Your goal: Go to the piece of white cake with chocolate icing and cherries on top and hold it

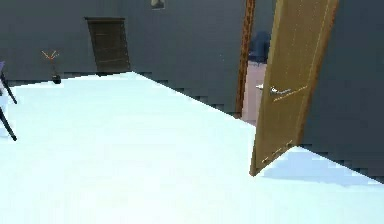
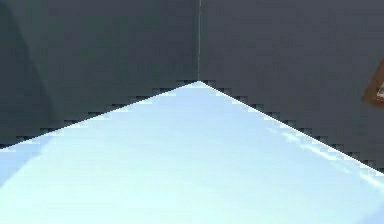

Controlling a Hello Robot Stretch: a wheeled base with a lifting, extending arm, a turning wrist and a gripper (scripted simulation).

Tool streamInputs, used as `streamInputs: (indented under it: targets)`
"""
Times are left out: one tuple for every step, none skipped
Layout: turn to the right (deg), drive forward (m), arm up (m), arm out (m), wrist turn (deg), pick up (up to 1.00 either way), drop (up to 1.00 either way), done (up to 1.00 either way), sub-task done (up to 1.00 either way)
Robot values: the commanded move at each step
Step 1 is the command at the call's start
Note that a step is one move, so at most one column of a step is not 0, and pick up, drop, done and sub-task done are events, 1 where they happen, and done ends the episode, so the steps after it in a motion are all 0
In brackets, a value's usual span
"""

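Pale floor [image 1: 120, 160] lies nearest, reaching dark walls [image 2: 100, 50] that meet in a corner in the arm side view. Where the cake is cannot be told, nor the gripper's state. At the forward view's right a wooden door [image 1: 295, 80] stands ajar. Far off, a dark cabinet [image 1: 108, 45] and a twig vase [image 1: 53, 68] stand by the wall.

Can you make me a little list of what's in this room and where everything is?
Floor: pale floor
Walls: dark grey-blue walls, meeting at a corner in the arm side view
Door: wooden door, standing open, forward view's right
Far wall: dark cabinet
Left of it: small vase with twigs on the floor
Left edge: dark furniture legs
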Motion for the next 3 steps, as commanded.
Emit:
streamInputs:
  targets:
    - [-6.0,0.00,0.00,0.00,0.0,0.00,0.00,0.00,0.00]
    - [0.0,0.30,0.00,0.00,0.0,0.00,0.00,0.00,0.00]
    - [-30.0,0.00,0.00,0.00,0.0,0.00,0.00,0.00,0.00]
